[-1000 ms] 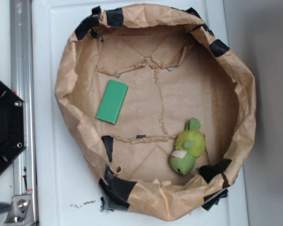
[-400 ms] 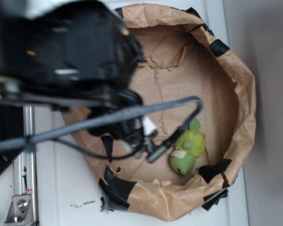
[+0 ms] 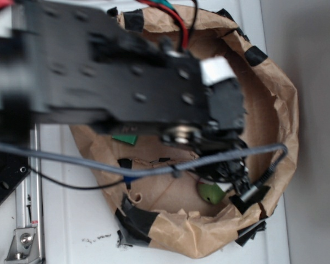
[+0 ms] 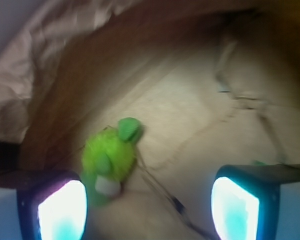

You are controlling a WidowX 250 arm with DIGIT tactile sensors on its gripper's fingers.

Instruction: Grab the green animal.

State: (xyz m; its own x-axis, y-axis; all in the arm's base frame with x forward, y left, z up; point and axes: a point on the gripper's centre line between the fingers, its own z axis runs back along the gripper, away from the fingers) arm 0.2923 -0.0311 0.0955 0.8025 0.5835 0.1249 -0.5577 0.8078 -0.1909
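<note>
My pincer [image 4: 145,202] hangs with its fingers [image 4: 57,207] spread apart over the paper bowl [image 3: 275,82]; the green plush animal [image 4: 110,160] lies on the bowl floor beside the left-hand finger, ungripped.

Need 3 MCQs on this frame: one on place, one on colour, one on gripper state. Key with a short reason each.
1. In the wrist view, the green animal lies
A. by the left-hand finger
B. by the right-hand finger
C. outside the paper bowl

2. The flat block peeking from under the arm is
A. red
B. green
C. yellow

3. The gripper is
A. shut on the toy
B. shut and empty
C. open

Answers:
1 A, the toy sits next to the left-hand finger, inside the brown paper bowl.
2 B, a green corner shows.
3 C, a wide gap separates the fingers, with nothing held.
</note>
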